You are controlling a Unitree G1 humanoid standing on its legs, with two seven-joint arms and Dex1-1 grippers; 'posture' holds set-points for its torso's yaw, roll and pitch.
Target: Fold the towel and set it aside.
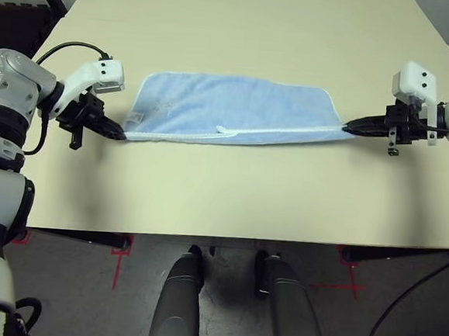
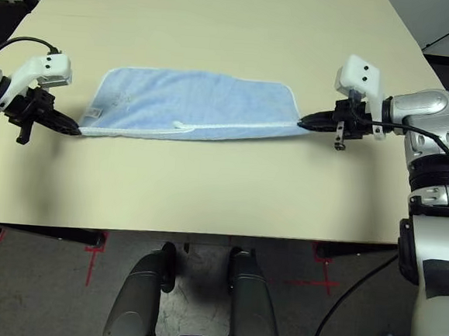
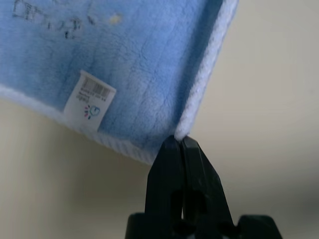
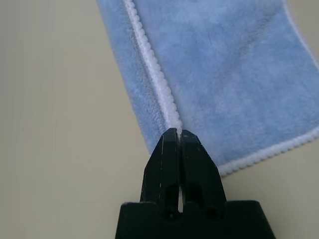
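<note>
A light-blue towel [image 1: 237, 107] is lying on a pale table [image 1: 246, 193], both of the robot's grippers clenching its near side from opposite ends. The left gripper [image 1: 118, 133] is pinching the white edging at the towel's near left corner, its two black fingers closed on the cloth. The right gripper [image 1: 349, 129] is grasping the near end on the other side, its fingers also pressed together on the edging.

From the head, the whole cloth is showing as a wide, shallow shape, its far edge running roughly straight between the two arms. A line of white edging [image 2: 235, 127] is crossing the near part, with a small bump near its middle, and a narrow strip of blue is lying on the near side of the line toward the right gripper.

The left wrist camera is giving detail that the head views are leaving tiny: a white tag [image 3: 90, 101] is carrying a barcode and a small coloured logo, and dark stitched marks [image 3: 47, 20] are running across the pile near a pale yellowish spot [image 3: 115, 19].

The right wrist camera is revealing the layers at the other end. There, the beaded edging is leading straight into the fingertips [image 4: 192, 142], with blue pile spreading on both sides of it, and another white border is bounding the wider part of the cloth.
</note>
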